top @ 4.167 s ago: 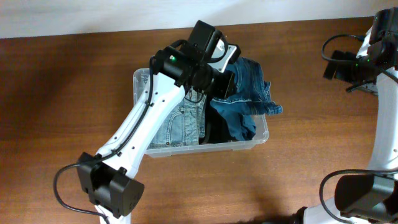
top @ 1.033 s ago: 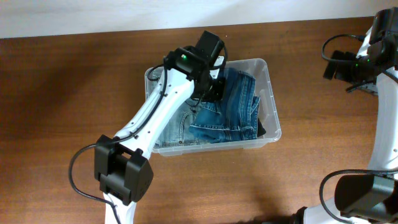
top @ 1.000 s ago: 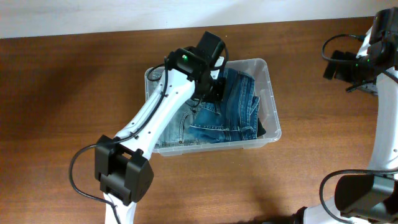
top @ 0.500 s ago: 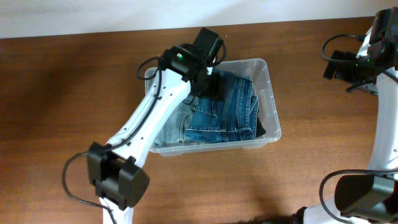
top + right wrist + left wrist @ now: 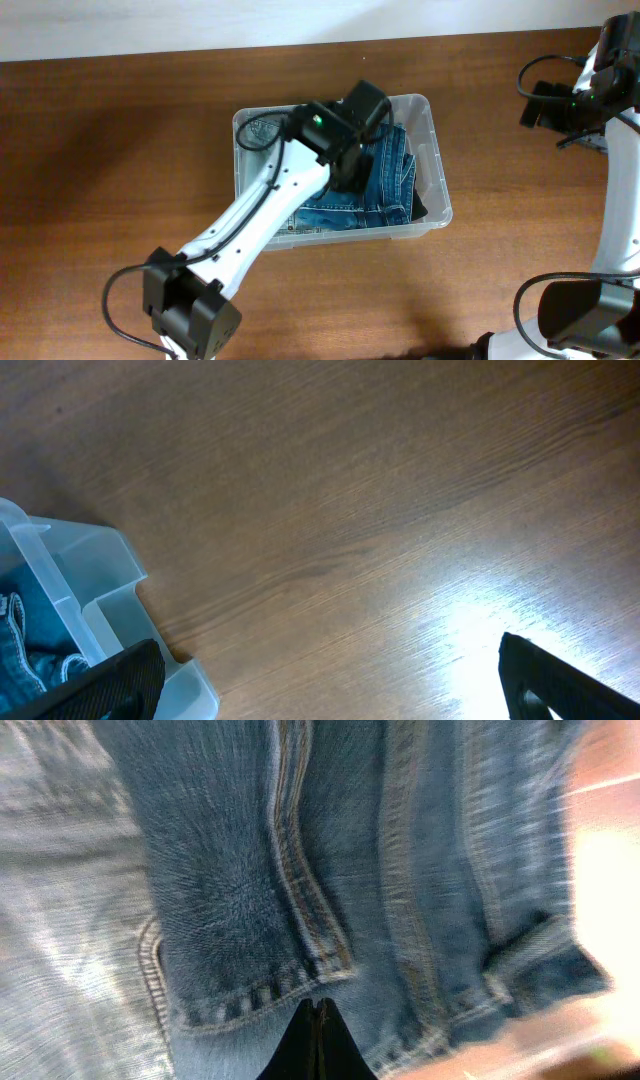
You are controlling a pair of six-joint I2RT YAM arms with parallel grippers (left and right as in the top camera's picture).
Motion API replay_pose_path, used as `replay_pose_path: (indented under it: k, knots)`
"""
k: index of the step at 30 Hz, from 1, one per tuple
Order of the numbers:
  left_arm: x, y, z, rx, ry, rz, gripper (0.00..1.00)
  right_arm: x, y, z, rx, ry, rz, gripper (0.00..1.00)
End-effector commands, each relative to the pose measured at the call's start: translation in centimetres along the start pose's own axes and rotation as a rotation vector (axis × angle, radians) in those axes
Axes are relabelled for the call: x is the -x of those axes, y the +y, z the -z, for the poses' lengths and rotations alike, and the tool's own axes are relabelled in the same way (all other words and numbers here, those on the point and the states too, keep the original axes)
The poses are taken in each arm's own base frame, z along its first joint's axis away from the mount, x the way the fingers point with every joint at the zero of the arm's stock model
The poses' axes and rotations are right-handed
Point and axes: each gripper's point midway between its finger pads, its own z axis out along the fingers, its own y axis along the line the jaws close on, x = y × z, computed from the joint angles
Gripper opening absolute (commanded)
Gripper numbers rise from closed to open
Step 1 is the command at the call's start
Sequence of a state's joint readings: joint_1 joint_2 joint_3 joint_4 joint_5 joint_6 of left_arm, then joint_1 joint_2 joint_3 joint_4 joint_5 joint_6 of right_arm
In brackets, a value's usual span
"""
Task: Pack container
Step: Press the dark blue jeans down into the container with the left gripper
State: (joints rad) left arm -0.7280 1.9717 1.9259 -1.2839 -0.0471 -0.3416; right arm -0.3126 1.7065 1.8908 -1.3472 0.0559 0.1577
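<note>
Pinched closed, empty, at left tool (image 5: 316, 1038) above blue denim jeans (image 5: 300, 870) in clear rectangular plastic container (image 5: 440, 175); spread wide, empty, at right tool (image 5: 330, 685).

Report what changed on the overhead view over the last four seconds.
The container slid right across the table, and the dark jeans that hung over its right rim now lie inside. The left arm moved lower over the denim, with the left gripper shut. The right arm stayed put.
</note>
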Motion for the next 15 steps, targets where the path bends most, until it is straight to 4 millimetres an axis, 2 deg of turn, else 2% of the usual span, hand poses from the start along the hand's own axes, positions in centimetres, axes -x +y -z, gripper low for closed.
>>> replay_pose_path:
  k: [1,6,9,12,15]
  knots:
    - [-1.6,2.0,-3.4,0.09,0.056,0.014,0.0,0.2,-0.2,0.2,-0.008,-0.01,-0.01,0.99]
    - [-3.8,3.0,-8.4,0.122,0.082,0.01,0.01,0.2,-0.2,0.2,-0.008,-0.01,-0.009,0.99]
    - [-4.9,3.2,-10.7,0.122,0.082,0.01,0.0,0.2,-0.2,0.2,-0.008,-0.01,-0.009,0.99]
    - [-4.8,3.1,-10.7,0.117,0.075,0.01,0.01,0.2,-0.2,0.2,-0.008,-0.01,-0.009,0.99]
    - [-2.9,2.4,-8.3,0.089,0.032,0.015,0.01,0.2,-0.2,0.2,-0.008,-0.01,-0.009,0.99]
